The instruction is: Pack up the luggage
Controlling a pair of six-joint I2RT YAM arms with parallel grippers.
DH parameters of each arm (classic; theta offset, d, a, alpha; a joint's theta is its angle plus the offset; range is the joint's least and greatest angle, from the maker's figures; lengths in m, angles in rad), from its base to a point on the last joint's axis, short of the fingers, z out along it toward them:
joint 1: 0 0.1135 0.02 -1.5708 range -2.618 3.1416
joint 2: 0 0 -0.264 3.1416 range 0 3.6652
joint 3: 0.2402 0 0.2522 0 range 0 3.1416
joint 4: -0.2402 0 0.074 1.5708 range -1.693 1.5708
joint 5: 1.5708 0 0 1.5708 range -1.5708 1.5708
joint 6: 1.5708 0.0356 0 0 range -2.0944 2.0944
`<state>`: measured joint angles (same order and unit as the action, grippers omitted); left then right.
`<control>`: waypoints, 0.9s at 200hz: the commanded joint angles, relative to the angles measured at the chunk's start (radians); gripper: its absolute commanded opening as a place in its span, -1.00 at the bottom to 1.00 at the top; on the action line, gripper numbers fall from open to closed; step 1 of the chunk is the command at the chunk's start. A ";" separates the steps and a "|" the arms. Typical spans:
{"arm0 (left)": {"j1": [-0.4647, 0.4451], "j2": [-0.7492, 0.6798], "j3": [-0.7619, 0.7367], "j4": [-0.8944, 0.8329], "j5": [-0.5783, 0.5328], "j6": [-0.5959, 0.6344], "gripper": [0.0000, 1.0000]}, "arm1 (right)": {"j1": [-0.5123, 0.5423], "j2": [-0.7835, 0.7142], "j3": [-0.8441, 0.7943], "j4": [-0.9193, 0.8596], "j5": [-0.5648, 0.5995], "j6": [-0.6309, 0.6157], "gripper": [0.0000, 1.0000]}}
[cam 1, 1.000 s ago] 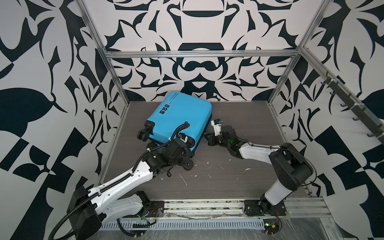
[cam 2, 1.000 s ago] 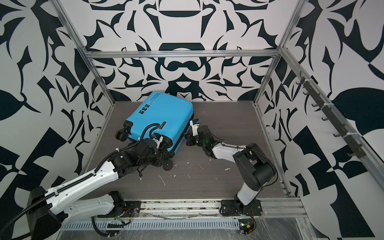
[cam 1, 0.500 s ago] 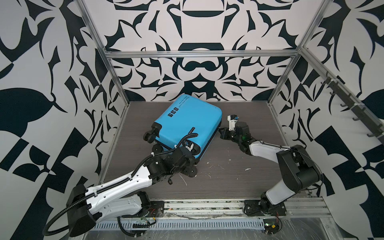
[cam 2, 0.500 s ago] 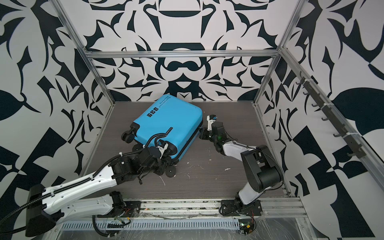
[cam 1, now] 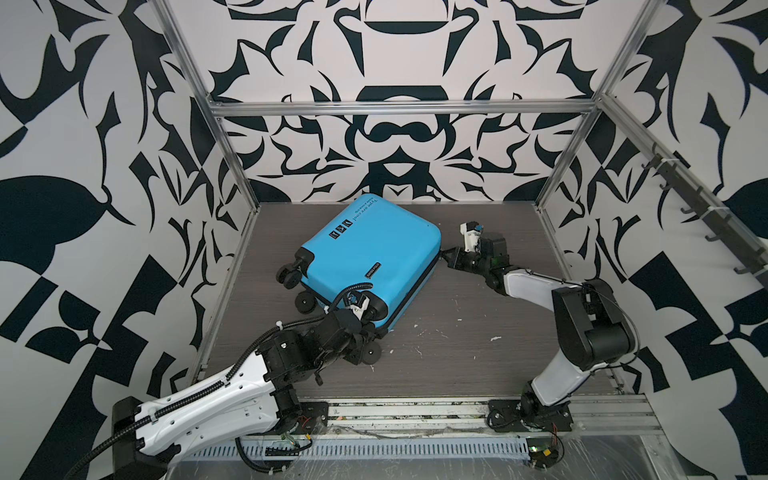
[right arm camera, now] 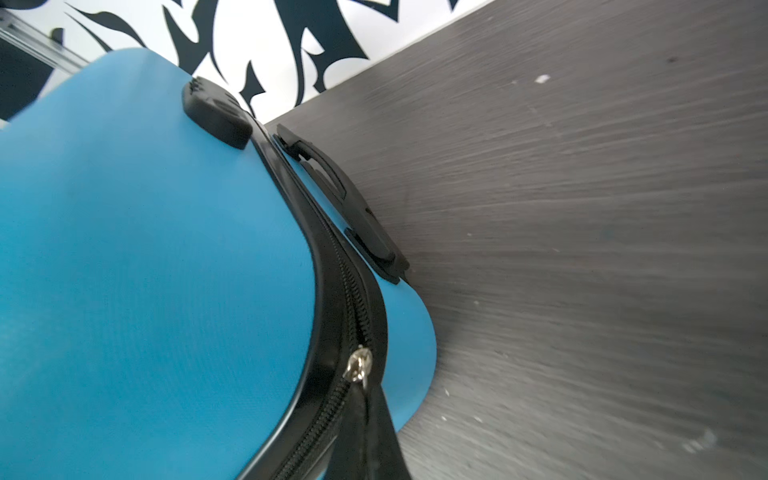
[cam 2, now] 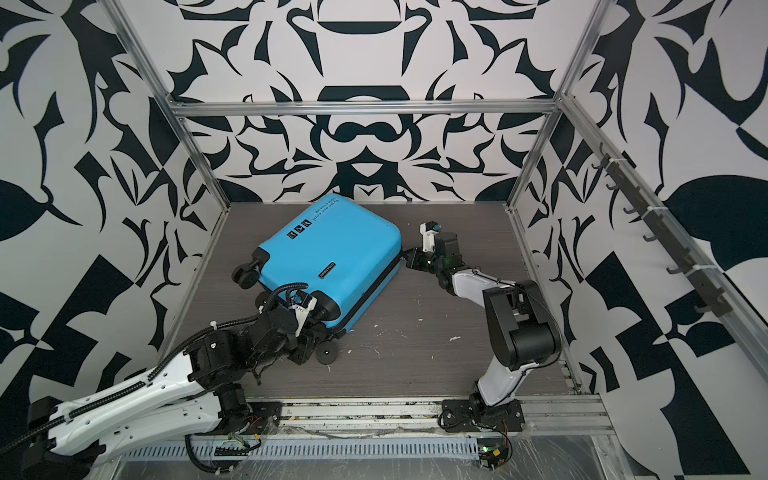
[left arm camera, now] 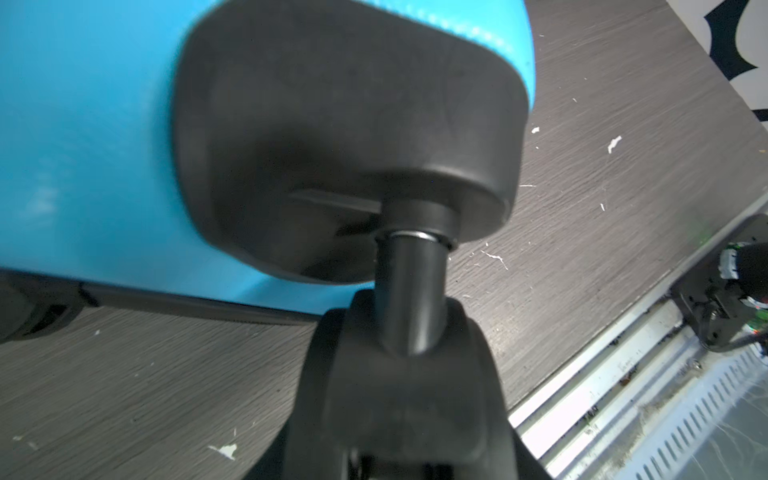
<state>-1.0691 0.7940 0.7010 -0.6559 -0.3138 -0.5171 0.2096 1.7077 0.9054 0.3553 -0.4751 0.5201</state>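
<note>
Currently, small bright blue hard-shell suitcase [cam 1: 365,245] is laid flat, closed, on dark wood-grain table [cam 1: 478,353], left of centre. "Type are cool" lettering [cam 1: 371,210] is printed by its far edge. Left gripper [cam 1: 365,338] is clamped on black spinner wheel [cam 1: 372,354]; right gripper [cam 1: 448,261] is pinched shut on black zipper pull [right arm camera: 374,428].

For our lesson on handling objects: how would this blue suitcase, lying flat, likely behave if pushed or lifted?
The suitcase looks hard-shelled, so it should stay stiff, not sag. Lying flat with its wheels pointing sideways, it would probably slide rather than roll. Its smooth surface may slip in a pinch.
</note>
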 commanded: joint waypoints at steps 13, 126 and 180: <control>-0.001 -0.028 0.018 -0.196 -0.086 -0.063 -1.00 | -0.114 0.020 0.093 0.057 0.141 -0.005 -1.00; 0.001 -0.047 0.026 -0.139 -0.158 -0.018 -1.00 | -0.113 -0.120 -0.076 0.087 0.081 -0.015 -1.00; 0.013 -0.027 0.054 -0.124 -0.193 -0.052 0.27 | -0.113 -0.130 -0.012 -0.044 0.077 0.020 -0.60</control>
<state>-1.0801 0.7830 0.7170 -0.7467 -0.3870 -0.4820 0.0891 1.6012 0.8337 0.3443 -0.4053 0.5133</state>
